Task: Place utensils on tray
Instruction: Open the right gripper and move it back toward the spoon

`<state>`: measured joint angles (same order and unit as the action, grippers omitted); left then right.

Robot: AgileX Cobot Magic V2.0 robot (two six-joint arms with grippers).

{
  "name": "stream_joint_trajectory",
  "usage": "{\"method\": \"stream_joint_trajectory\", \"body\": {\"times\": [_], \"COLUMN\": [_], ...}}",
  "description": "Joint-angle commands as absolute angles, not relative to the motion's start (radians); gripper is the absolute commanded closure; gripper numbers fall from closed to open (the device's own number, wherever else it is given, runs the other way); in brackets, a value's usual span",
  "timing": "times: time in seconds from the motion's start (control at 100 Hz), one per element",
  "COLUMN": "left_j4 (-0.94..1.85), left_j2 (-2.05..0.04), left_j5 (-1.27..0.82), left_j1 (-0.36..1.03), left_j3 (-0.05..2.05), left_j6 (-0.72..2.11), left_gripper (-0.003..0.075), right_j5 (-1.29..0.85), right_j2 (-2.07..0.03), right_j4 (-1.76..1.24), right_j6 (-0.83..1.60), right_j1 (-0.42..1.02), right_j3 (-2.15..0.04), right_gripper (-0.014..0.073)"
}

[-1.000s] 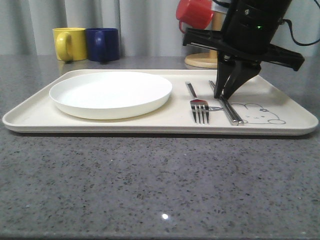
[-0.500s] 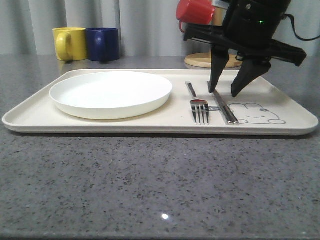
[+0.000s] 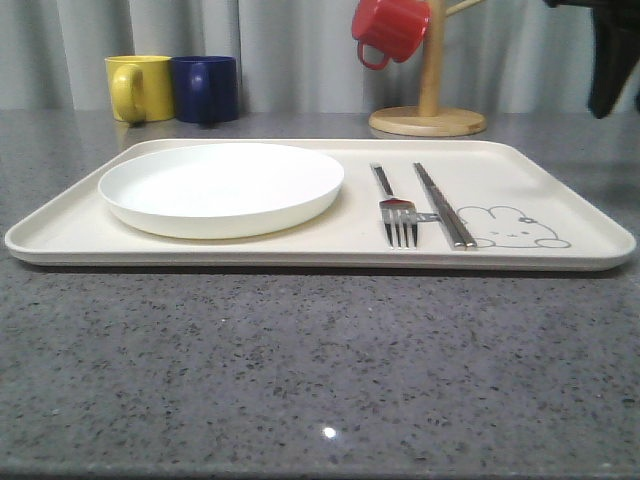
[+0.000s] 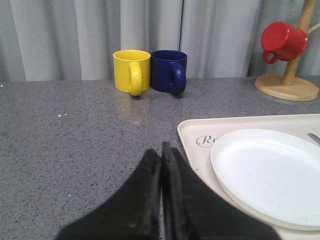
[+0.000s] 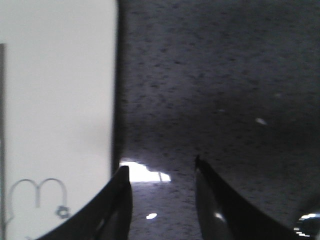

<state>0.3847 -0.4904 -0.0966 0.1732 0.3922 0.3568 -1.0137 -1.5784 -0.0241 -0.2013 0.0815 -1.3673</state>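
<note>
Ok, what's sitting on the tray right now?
On the tray: a white plate at its left, a fork and a pair of chopsticks side by side to its right, beside the rabbit drawing. Whatever lies under the plate is covered.

We see white plate [image 3: 222,187], yellow mug [image 3: 139,87] touching blue mug [image 3: 206,88], red mug [image 3: 391,27] hung on wooden stand [image 3: 429,105].

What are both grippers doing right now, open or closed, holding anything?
Left gripper: closed, fingers pressed together, holding nothing.
Right gripper: open, empty, above the countertop beside the tray.
</note>
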Motion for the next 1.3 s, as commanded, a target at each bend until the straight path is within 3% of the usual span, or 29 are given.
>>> {"method": "stream_joint_trajectory", "body": {"times": [0.0, 0.34, 1.01, 1.1, 1.29], "left_j4": [0.388, 0.388, 0.388, 0.388, 0.388], "left_j2": [-0.492, -0.492, -0.492, -0.492, -0.492], "left_j5": [-0.021, -0.021, -0.021, -0.021, -0.021], "left_j1": [0.173, 0.173, 0.173, 0.173, 0.173], "left_j3": [0.421, 0.421, 0.421, 0.421, 0.421], "left_j6": [0.349, 0.349, 0.349, 0.349, 0.349], "left_gripper": [0.0738, 0.0738, 0.0738, 0.0738, 0.0738], "right_j5": [-1.010, -1.008, -0.972, -0.971, -0.980], "right_j2": [-1.531, -1.583, -1.726, -1.727, -1.726], "right_j4": [-0.012, -0.013, -0.009, -0.009, -0.018], "right_j6": [-0.129, 0.000, 0.013, 0.013, 0.013], "right_j1": [0.003, -0.174, -0.198, -0.198, -0.198], "right_j3": [-1.398, -1.398, -1.398, -1.398, -1.398], "right_gripper": [0.0272, 0.0272, 0.0280, 0.0347, 0.0589]}}
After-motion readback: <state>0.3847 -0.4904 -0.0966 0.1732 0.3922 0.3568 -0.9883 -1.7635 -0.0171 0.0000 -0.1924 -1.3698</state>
